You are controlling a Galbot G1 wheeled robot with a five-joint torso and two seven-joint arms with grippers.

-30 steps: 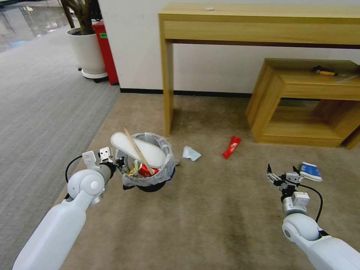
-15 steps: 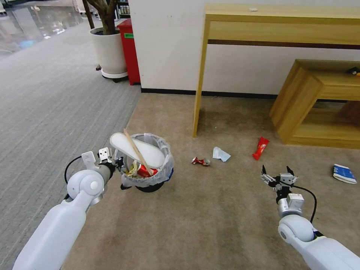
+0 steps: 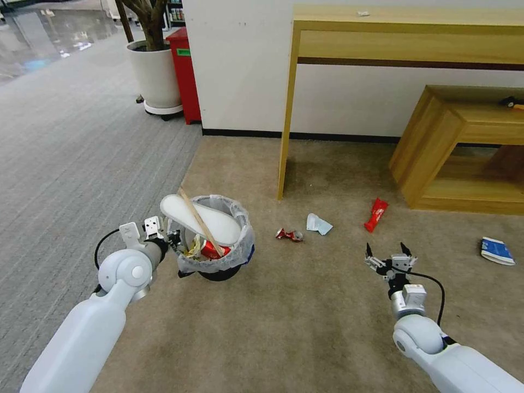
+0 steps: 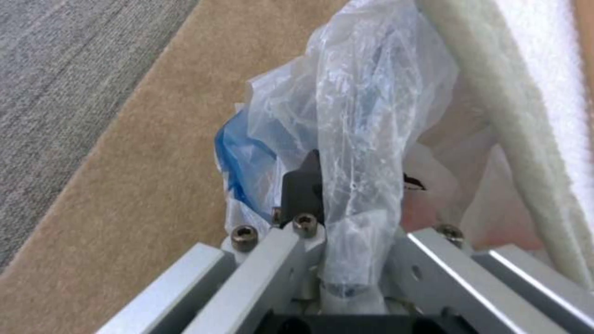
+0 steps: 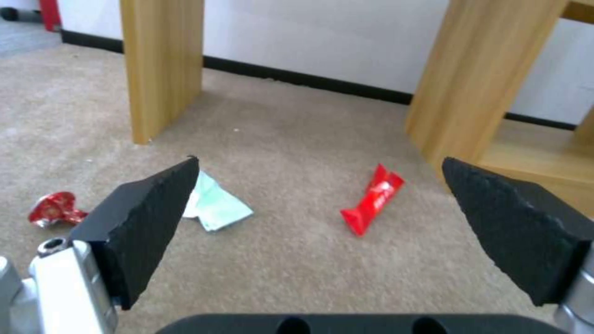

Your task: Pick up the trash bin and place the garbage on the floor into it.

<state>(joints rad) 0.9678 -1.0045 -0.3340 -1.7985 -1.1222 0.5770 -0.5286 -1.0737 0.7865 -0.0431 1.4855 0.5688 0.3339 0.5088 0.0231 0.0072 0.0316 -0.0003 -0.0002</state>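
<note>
The trash bin [image 3: 217, 240] stands upright on the beige floor [image 3: 305, 316], mouth facing up, at about 8 o'clock from the middle of the head view. Its crinkled plastic bag [image 4: 352, 106] folds over the rim, with a blue edge showing. A white slipper [image 3: 200, 218] lies across the mouth, its long axis running from 10 o'clock to 4 o'clock, toe end jutting past the rim toward 10. A wooden stick [image 3: 200, 221] leans over it on nearly the same slant, upper end toward 11 o'clock. Red and yellow litter sits inside the bin beneath them.

The left gripper [image 3: 166, 237] is at the bin's 9 o'clock edge, its jaws pinched narrow on the rim and the bag; the left wrist view shows a dark finger [image 4: 303, 185] pressed against the plastic.

On the floor at the bin's 3 o'clock lies a crushed red can [image 3: 289, 235], then a pale folded paper [image 3: 317, 224], then a long red wrapper [image 3: 376, 214] whose axis runs from 1 o'clock to 7 o'clock. A blue-white carton [image 3: 496, 251] lies farther out, toward the low wooden shelf [image 3: 436, 147].

The right gripper [image 3: 388, 261] hovers above the carpet at 4 o'clock from the view's middle, jaws spread wide and holding nothing, the long red wrapper just beyond them at 12 o'clock.
</note>
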